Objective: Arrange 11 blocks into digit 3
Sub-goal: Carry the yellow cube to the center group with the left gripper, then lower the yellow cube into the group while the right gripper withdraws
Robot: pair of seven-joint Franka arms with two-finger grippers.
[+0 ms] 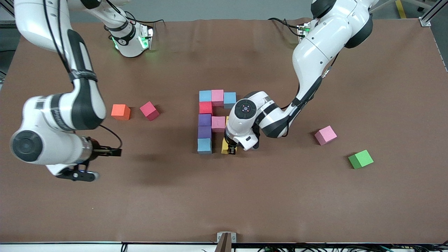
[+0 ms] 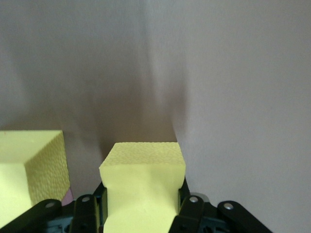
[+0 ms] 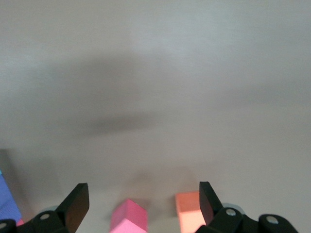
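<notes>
A: The left gripper (image 1: 229,151) is clamping a yellow block (image 2: 143,182) at the digit 3's (image 1: 205,120) bottom bar, nearest the front camera. The right gripper (image 3: 143,201) is moving, jaws wide, holding nothing.

B: Risk?

A: It's squeezing the foam; releasing could nudge the second yellow block (image 2: 29,174) askew.

B: Count?

A: I'm counting nine placed, two loose pinks (image 1: 325,135), an orange cube (image 1: 120,111), a green cube (image 1: 361,159).
</notes>
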